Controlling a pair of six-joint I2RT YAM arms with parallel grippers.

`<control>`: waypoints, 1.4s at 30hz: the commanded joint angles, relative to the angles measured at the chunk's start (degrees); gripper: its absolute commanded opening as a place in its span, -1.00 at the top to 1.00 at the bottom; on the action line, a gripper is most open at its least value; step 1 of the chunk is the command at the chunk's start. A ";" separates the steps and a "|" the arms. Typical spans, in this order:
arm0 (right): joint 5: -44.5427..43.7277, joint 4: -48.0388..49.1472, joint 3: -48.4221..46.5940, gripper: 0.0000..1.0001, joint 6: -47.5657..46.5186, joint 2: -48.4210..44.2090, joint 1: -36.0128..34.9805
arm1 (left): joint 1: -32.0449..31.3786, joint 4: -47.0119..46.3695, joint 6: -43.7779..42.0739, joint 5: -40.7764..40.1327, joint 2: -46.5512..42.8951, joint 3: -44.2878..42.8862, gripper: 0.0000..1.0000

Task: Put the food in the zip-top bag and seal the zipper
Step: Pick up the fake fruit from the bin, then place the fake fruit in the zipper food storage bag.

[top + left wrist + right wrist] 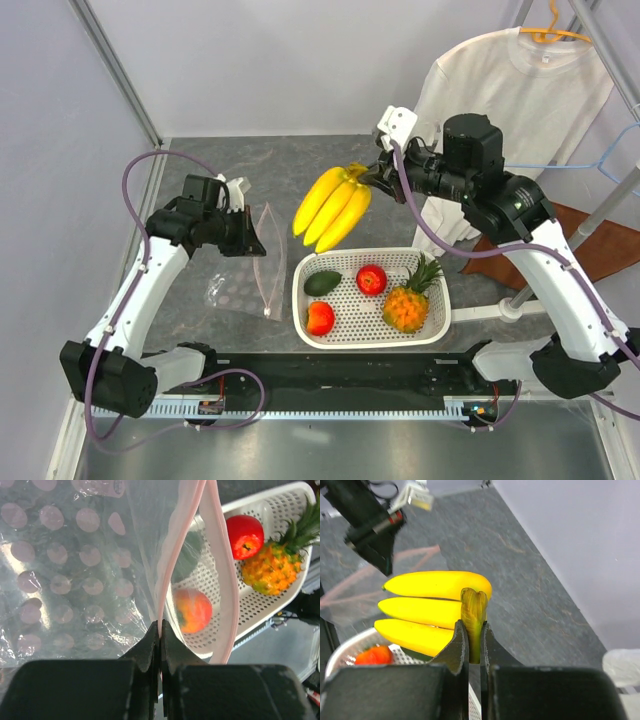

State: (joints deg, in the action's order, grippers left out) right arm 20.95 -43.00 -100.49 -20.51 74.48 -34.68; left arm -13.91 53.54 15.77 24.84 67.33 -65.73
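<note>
**Top view.** The right fingers point(381, 172) are closed on the stem of the yellow banana bunch point(333, 210) and hold it in the air above the dark grey surface point(220, 170). The bunch hangs just beyond the far-left corner of the white perforated basket point(441, 322). Its long axis runs diagonally, with the stem at the upper right, in the fingers, and the free tips pointing to the lower left, towards the bag.

The left fingers point(254, 234) are clamped on the mouth edge of the clear zip-top bag point(262, 268), to the left of the basket. The mouth runs from far to near and opens towards the basket. The bag's body trails left onto the surface.

In the basket lie the dark green avocado point(322, 283), the red apple point(371, 279), the red-orange fruit point(320, 318) and the pineapple point(408, 306), whose green crown points to the upper right.

**Left wrist view.** The left fingers point(151, 641) are pressed fully together on one lip of the pinkish-red zipper point(220, 580). The other lip bows away from it, so the mouth stands open in a loop. The basket's fruit shows through this loop.

**Right wrist view.** The right fingers point(463, 633) are nearly closed, with only the brownish stem between them. Three bananas extend leftward, away from the camera.
</note>
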 commanded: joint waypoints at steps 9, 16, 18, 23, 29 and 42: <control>-8.98 13.30 -3.84 1.00 15.50 4.01 -6.98 | -2.61 -3.43 12.52 -17.88 3.16 -5.80 0.96; -22.24 17.25 2.30 1.00 14.45 5.59 -12.16 | -3.49 -5.02 16.92 -22.82 7.02 -9.67 0.96; -24.63 19.26 3.45 1.00 14.45 6.03 -13.66 | -3.40 -5.11 18.50 -22.82 8.25 -10.20 0.96; -36.30 21.02 5.47 1.00 11.64 8.84 -18.23 | -3.40 -5.55 19.30 -23.09 9.66 -10.38 0.96; -41.16 23.31 6.88 1.00 10.14 11.21 -20.08 | -3.40 -6.08 18.60 -20.89 9.49 -10.20 0.96; -45.20 24.02 6.18 1.00 13.56 5.33 -19.82 | -1.82 -7.39 16.49 -16.14 8.43 -7.66 0.96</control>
State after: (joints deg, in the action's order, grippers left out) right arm -21.37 -21.41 -93.25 -10.07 83.68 -53.89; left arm -15.92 49.41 31.94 6.46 77.36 -73.80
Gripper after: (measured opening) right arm 0.051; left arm 0.026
